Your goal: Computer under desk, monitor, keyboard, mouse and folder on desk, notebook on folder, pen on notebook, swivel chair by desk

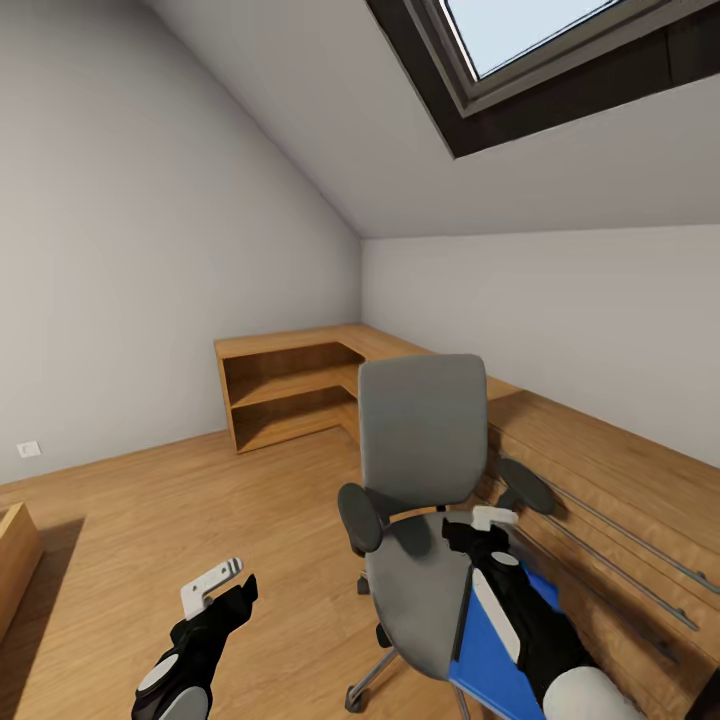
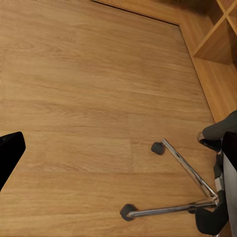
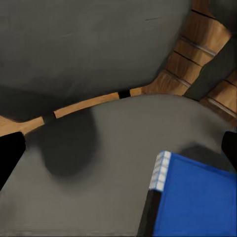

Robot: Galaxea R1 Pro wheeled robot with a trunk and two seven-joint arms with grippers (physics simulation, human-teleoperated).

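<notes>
The bare light wood floor point(image 1: 150, 520) lies open on the left. The grey fabric swivel chair point(image 1: 420, 440) with black armrests stands close against the light wooden dresser with long bar handles point(image 1: 620, 520), leaving only a narrow gap there. The flat bright blue folder point(image 3: 197, 202) covers part of the seat.

Skylight window point(image 1: 540, 40), dark frame, set in sloped ceiling, pale sky behind. Low wooden shelf unit point(image 1: 290, 385), open compartments, in far corner. Wooden dresser point(image 1: 610, 470) with long bar handles along wall. White wall socket point(image 1: 28, 449) low, near floor. Light wood floor point(image 2: 89, 98).
</notes>
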